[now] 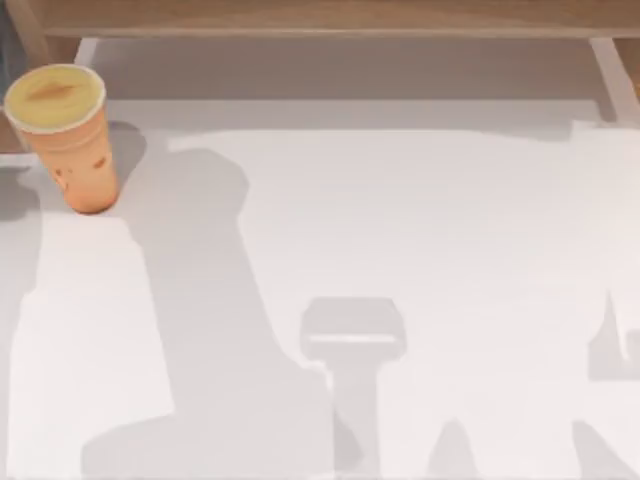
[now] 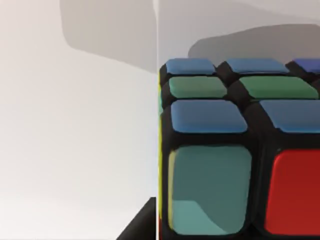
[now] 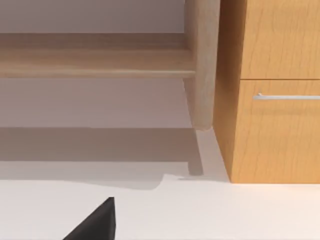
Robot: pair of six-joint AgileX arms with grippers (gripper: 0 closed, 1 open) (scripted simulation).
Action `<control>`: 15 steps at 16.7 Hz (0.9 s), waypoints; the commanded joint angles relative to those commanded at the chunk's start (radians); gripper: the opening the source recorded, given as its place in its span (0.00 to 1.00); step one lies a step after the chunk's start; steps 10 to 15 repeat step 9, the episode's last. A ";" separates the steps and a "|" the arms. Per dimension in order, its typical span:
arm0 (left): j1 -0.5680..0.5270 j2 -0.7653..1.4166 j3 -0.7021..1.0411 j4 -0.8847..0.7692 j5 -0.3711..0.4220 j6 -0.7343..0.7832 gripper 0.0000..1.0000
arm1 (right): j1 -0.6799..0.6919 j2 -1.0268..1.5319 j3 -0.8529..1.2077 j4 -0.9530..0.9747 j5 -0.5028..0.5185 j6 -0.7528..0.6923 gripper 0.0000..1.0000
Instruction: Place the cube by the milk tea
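Cube (image 2: 235, 150) comes first: in the left wrist view it sits very close to the lens, a puzzle cube with black edges and blue, green, teal and red tiles, plus a thin yellow strip down one side. A dark sliver (image 2: 142, 225) beside its lower edge is probably part of the left claw, but I cannot tell from it how far the fingers are spread or whether they grip the cube. White worktop (image 2: 75, 150) lies behind it. That nearness suggests the left arm carries the cube or hangs just over it, though this is a judgement, and I cannot place the cube on the worktop from this view.

Milk tea (image 1: 68, 135) stands upright at the worktop's far left corner in the top view, an orange tapered cup with a pale yellow top. Bare white surface lies just to its right and in front of it, so there is room to set the cube down beside it without knocking the cup. The cup is tall and narrow at the foot, so a bump could tip it.

Right wrist view looks across the worktop to a wooden cabinet (image 3: 272, 90) with a metal handle (image 3: 287, 96) and a pale post (image 3: 202, 65); a black corner (image 3: 97, 222) low in it may be a right finger, whose spread I cannot tell. That arm looks parked.
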 joint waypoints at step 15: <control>0.000 0.000 0.000 0.000 0.000 0.000 1.00 | 0.000 0.000 0.000 0.000 0.000 0.000 1.00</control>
